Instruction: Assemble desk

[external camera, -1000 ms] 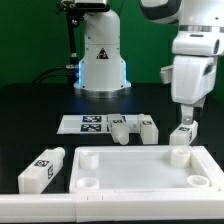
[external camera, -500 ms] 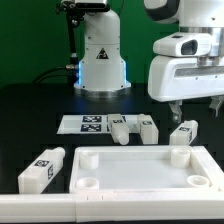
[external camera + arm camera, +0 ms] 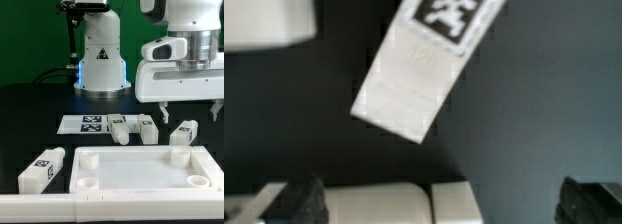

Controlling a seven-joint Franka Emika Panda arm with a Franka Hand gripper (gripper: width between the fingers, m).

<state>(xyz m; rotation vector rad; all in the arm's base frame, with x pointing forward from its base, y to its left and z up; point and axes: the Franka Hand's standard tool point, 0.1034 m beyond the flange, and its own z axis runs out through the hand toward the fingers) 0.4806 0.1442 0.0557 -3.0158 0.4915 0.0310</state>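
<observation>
Claw (image 3: 190,112) about as high as before, wide apart, leg (image 3: 183,132) free beneath it.

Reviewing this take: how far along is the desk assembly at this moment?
Done: nothing is fitted yet. The tabletop lies flat with its corner sockets empty. All four legs lie loose on the table: the left leg, two middle legs and the right leg. In hand: nothing; the tool hovers open above the right leg. Left: seating all four legs.

leg (image 3: 423,65) blurred, one end cropped
</observation>
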